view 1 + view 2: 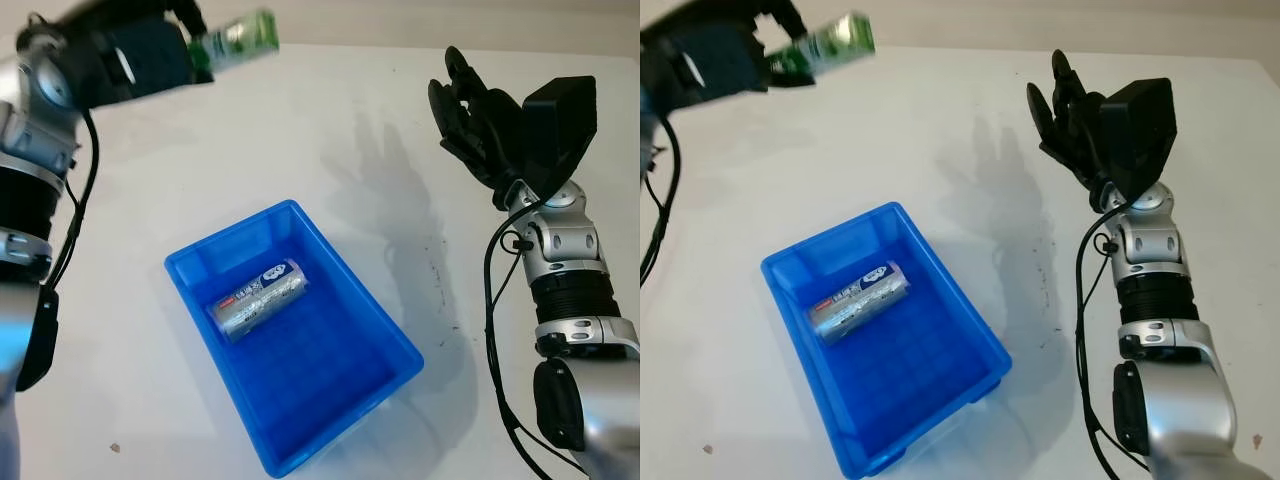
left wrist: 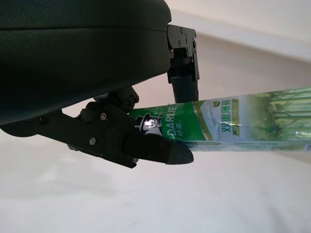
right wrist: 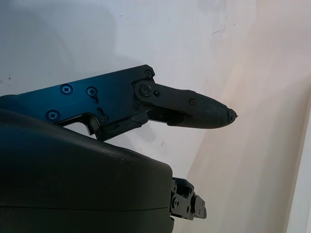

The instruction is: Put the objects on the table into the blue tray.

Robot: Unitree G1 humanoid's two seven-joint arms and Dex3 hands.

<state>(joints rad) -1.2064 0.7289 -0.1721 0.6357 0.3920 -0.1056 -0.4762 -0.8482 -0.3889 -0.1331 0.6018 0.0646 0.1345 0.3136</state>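
My left hand (image 1: pixel 190 45) is raised over the table's far left corner, shut on a green toothpaste box (image 1: pixel 240 38) that sticks out to the right of its fingers (image 2: pixel 155 148). The box (image 2: pixel 233 121) carries green print and Chinese lettering. A blue tray (image 1: pixel 395 345) sits in the middle of the white table, turned at an angle. Inside it lies a silver cylindrical packet (image 1: pixel 258 298) with a blue and white label. My right hand (image 1: pixel 470 110) is open, held up above the table's right side, well apart from the tray.
The white table (image 1: pixel 330 130) stretches around the tray, with my right hand's shadow on it beside the tray's far right edge. A small dark speck (image 1: pixel 114 447) lies near the front left.
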